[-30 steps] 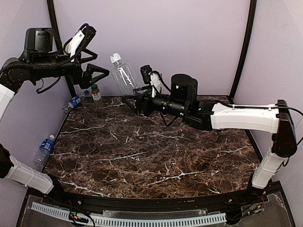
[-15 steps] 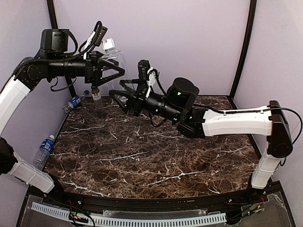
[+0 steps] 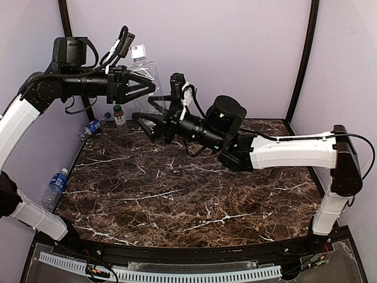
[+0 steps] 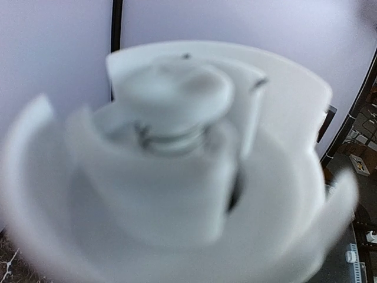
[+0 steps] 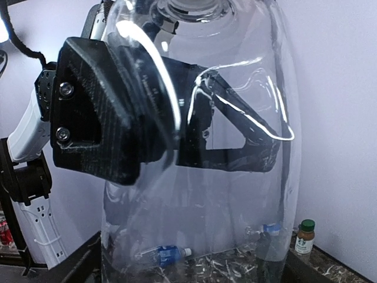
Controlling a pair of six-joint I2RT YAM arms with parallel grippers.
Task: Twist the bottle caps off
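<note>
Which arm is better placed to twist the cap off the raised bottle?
Probably the right. The left gripper clamps the bottle below its cap, so it is busy holding. The right gripper stands open at its base, free to move up.

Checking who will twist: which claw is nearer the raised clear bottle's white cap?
Left. The left claw flanks the clear bottle just below its white cap; the right claw is down at its base.

A clear unlabelled bottle (image 5: 235, 194) filled my frame; the left gripper (image 5: 177, 132) clasped its upper half; a green-capped brown bottle (image 5: 304, 237) stood lower right.
</note>
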